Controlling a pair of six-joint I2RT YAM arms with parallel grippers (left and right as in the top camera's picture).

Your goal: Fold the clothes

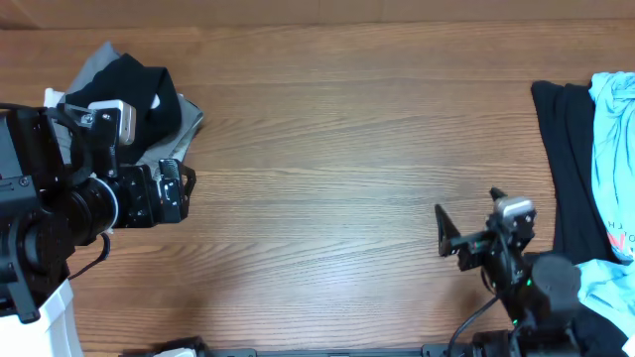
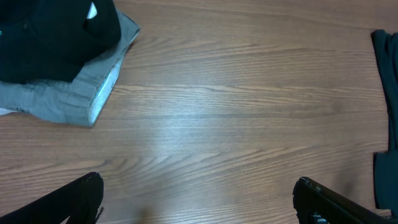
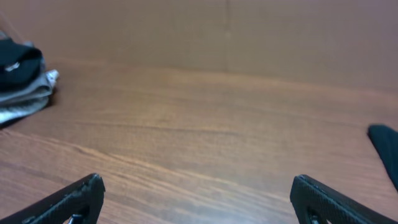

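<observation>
A folded black garment with a small white mark point(image 1: 139, 89) lies on a folded grey garment point(image 1: 184, 124) at the table's far left. My left gripper point(image 1: 189, 190) is open and empty just in front of this pile, above bare wood. The pile shows at the top left of the left wrist view point(image 2: 56, 37) and far left of the right wrist view point(image 3: 15, 65). An unfolded black garment point(image 1: 568, 169) lies at the right edge with a light-blue garment point(image 1: 615, 139) on it. My right gripper point(image 1: 468, 213) is open and empty, left of them.
The brown wooden table point(image 1: 327, 149) stretches between the two clothes piles. Another light-blue piece point(image 1: 605, 283) lies at the front right beside the right arm. A brown wall point(image 3: 224, 31) stands behind the table in the right wrist view.
</observation>
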